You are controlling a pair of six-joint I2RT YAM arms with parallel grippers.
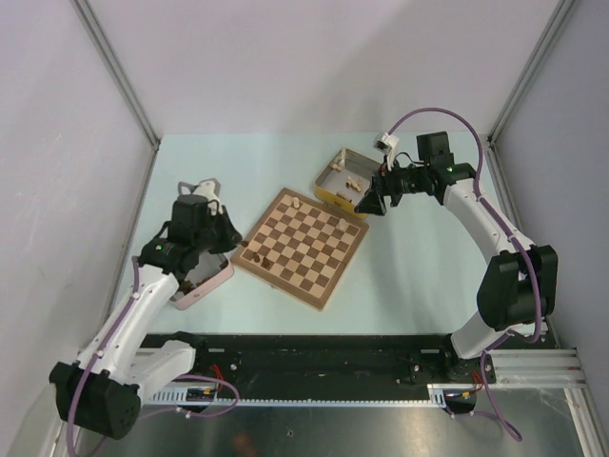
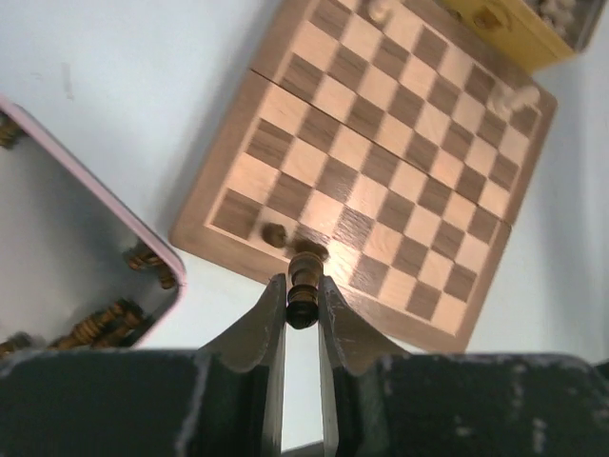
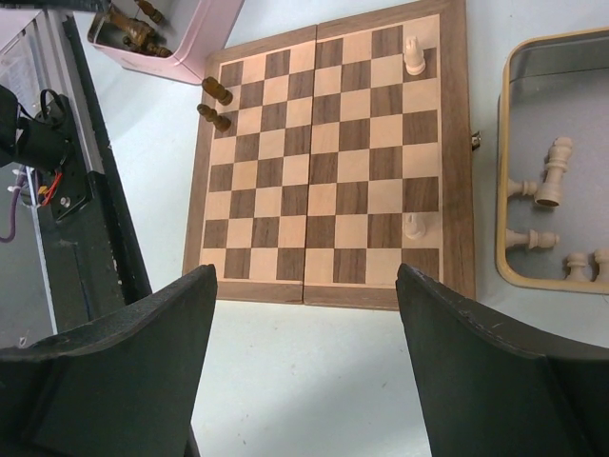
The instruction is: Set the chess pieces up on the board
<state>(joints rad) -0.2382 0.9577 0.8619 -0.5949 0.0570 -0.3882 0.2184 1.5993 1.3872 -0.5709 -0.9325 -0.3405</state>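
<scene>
The board [image 1: 303,246] lies mid-table. My left gripper [image 2: 303,303] is shut on a dark brown chess piece [image 2: 303,286] and holds it above the board's near-left edge, seen from above beside the pink tin [image 1: 232,244]. Two dark pieces [image 3: 215,103] stand on the board's edge squares there; both show in the left wrist view [image 2: 274,234], one partly behind the held piece. Two pale pieces [image 3: 414,55] [image 3: 413,227] stand on the opposite edge. My right gripper [image 3: 304,314] is open and empty, over the table by the board's right side and the yellow tin [image 1: 373,203].
A pink tin [image 1: 217,283] left of the board holds several dark pieces [image 2: 95,324]. A yellow tin [image 3: 501,171] behind the board's right corner holds several pale pieces [image 3: 552,171]. A black rail [image 1: 314,367] runs along the near table edge.
</scene>
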